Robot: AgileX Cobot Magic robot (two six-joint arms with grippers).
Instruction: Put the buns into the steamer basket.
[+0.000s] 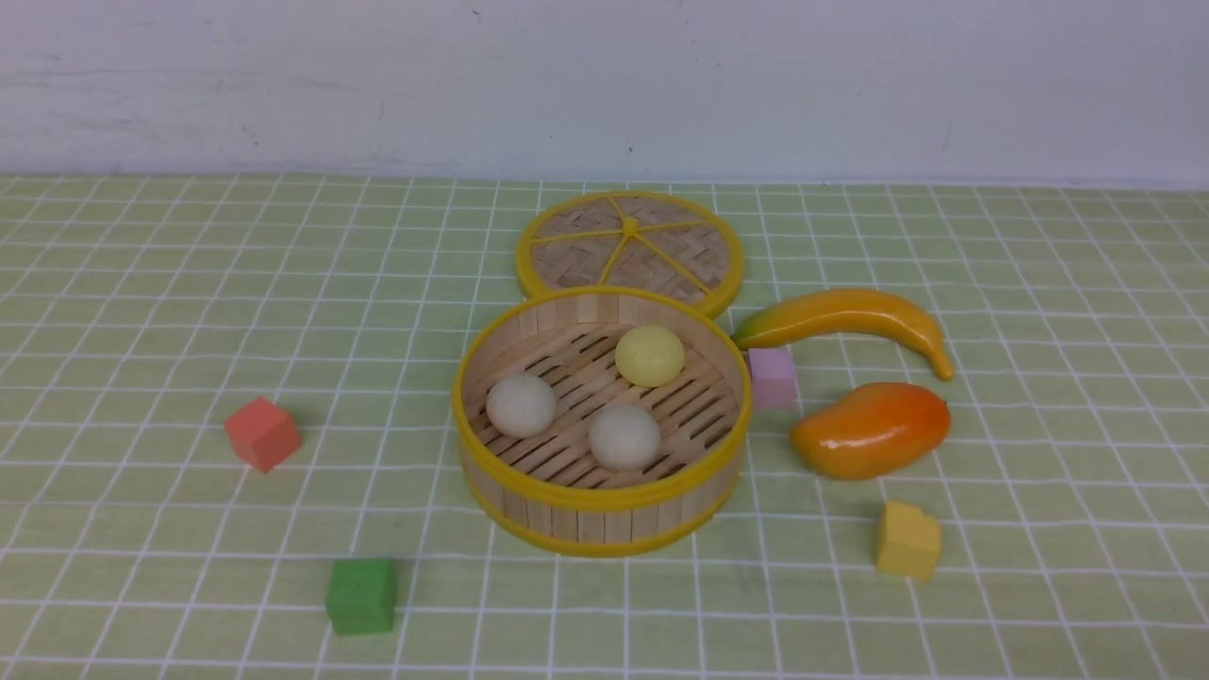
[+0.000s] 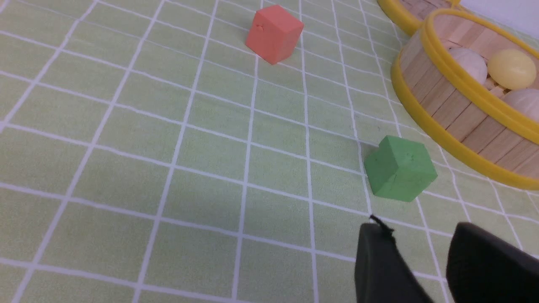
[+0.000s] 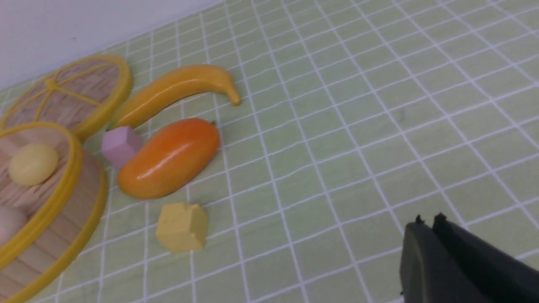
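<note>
I see bright, even light, soft short shadows, glare on the mango (image 1: 870, 430); wrist views blur slightly at the pincers.

Woven lid (image 1: 630, 247), banana (image 1: 845, 317), mango (image 1: 871, 429), 4 cubes on checked cloth (image 1: 142, 312).

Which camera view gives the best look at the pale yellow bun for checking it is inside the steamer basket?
The front view: the pale yellow bun shows whole, resting on the slatted floor of the steamer basket with both off-white buns. The left wrist view shows it clear of the basket's rim; the right wrist view shows it near the frame edge, with the basket cut off.
</note>
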